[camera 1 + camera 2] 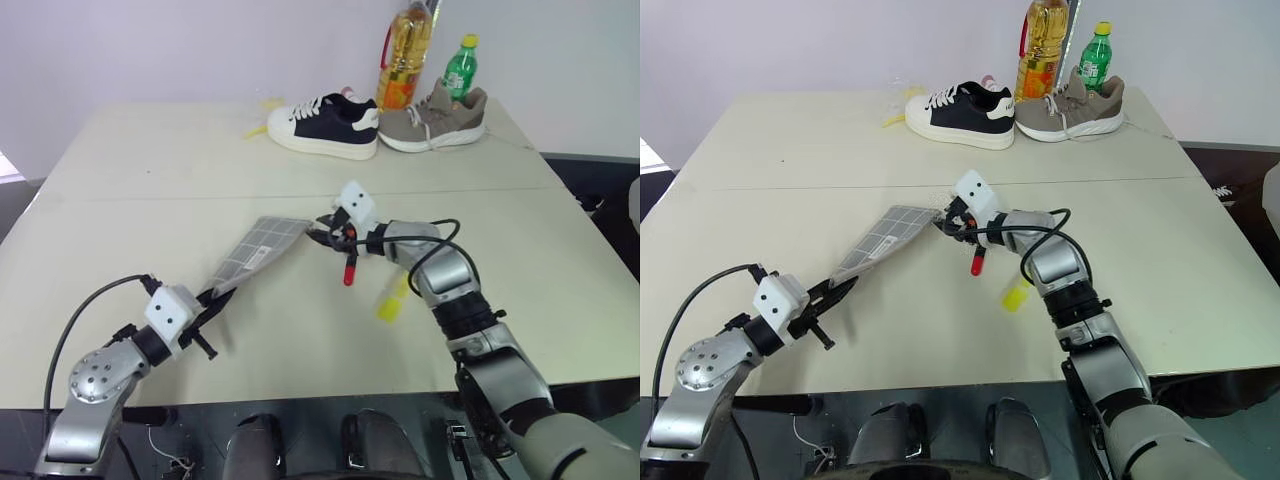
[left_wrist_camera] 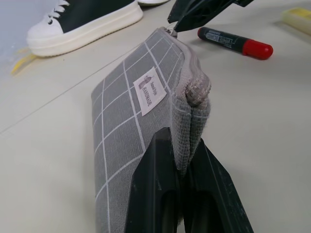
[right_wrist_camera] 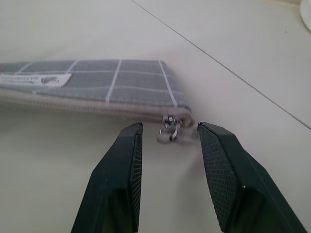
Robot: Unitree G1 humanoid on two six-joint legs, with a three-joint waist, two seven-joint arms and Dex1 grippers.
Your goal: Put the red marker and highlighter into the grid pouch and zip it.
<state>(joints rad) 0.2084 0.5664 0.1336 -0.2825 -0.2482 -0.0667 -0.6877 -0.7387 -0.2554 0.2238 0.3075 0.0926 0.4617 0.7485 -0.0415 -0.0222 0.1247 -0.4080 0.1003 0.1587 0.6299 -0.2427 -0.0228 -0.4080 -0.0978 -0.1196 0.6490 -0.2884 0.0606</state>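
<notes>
The grey grid pouch (image 1: 255, 250) lies stretched between my two grippers, one end lifted off the table. My left gripper (image 2: 180, 141) is shut on that near end's fabric. At the far end, my right gripper (image 3: 170, 127) stands open, its fingers on either side of the zip pull tab (image 3: 171, 133) without pinching it. The zip looks closed along the pouch's edge. The red marker (image 1: 349, 272) lies on the table just below my right gripper. The yellow highlighter (image 1: 392, 300) rests beside my right forearm, nearer to me.
At the table's far edge stand a black-and-white sneaker (image 1: 322, 125), a taupe sneaker (image 1: 435, 120), an oil bottle (image 1: 405, 50) and a green bottle (image 1: 460, 68). A yellow scrap (image 1: 262, 120) lies left of the shoes.
</notes>
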